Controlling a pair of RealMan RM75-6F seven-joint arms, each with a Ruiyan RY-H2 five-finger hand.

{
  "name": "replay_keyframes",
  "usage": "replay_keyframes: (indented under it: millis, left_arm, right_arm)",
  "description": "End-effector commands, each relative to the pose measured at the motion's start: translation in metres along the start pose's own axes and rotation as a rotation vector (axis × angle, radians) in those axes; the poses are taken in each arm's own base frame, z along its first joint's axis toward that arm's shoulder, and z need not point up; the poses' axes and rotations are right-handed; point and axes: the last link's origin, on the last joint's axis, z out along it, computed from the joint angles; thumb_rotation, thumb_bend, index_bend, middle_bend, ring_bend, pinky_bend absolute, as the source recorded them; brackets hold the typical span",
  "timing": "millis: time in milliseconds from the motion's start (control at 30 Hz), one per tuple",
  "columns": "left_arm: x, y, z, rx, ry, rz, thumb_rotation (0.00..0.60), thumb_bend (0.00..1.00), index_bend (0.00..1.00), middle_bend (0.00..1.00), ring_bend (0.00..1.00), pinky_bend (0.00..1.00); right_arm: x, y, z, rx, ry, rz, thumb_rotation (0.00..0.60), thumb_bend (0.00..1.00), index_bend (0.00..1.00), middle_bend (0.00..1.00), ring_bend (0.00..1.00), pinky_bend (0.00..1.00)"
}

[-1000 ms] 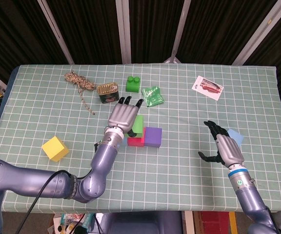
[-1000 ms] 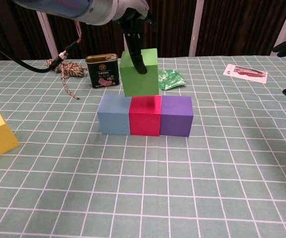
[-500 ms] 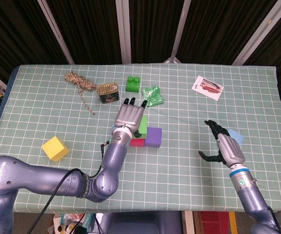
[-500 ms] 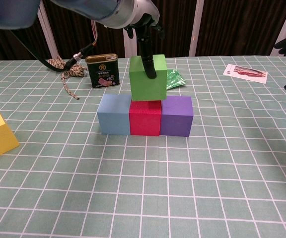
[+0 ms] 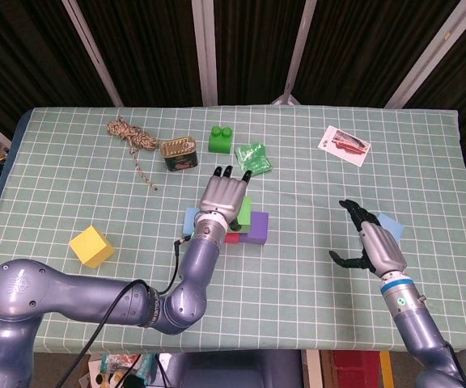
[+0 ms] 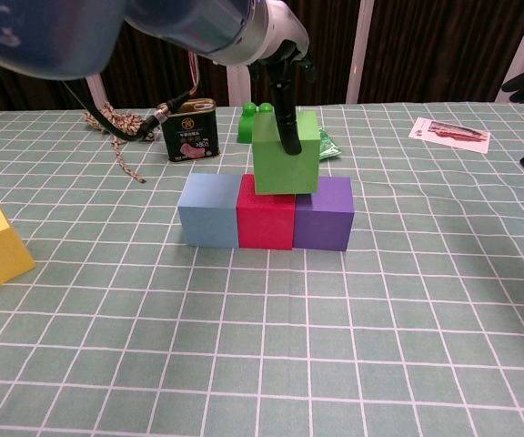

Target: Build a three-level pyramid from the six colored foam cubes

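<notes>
A blue cube [image 6: 209, 210], a red cube [image 6: 266, 214] and a purple cube [image 6: 322, 214] stand side by side in a row. My left hand [image 5: 223, 194] holds a green cube [image 6: 286, 152] from above, over the seam between red and purple; I cannot tell whether it touches them. The hand hides much of the row in the head view, where a strip of the green cube [image 5: 245, 212] shows. A yellow cube [image 5: 91, 246] sits alone at the front left. A light blue cube [image 5: 388, 224] lies just behind my right hand [image 5: 370, 242], which is open and holds nothing.
Behind the row stand a tin can [image 6: 190, 129], a green toy brick [image 6: 248, 123] and a green foil bag [image 6: 326, 146]. A coil of rope [image 5: 132, 137] lies at the back left. A printed card [image 5: 345, 145] lies at the back right.
My left hand has carried the green cube to the right, from above the blue and red cubes to above the red and purple ones, and slightly lower. The right hand has stayed put.
</notes>
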Motion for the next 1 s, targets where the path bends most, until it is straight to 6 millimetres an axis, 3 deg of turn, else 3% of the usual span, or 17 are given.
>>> replay_keyframes:
  millis: [33,1000]
  left_arm:
    - [-0.001,0.003,0.001,-0.013,0.003,0.001,0.600,0.32,0.07,0.39,0.02,0.07]
    - [-0.013,0.013,0.005,-0.039,-0.003,0.037,0.600,0.32,0.07,0.37,0.02,0.07]
  right_arm:
    - [0.000,0.000,0.000,0.001,-0.001,0.003,0.600,0.31,0.00,0.00,0.00,0.00]
    - [0.003,-0.002,-0.001,0.006,-0.011,0.031,0.600,0.31,0.00,0.00,0.00,0.00]
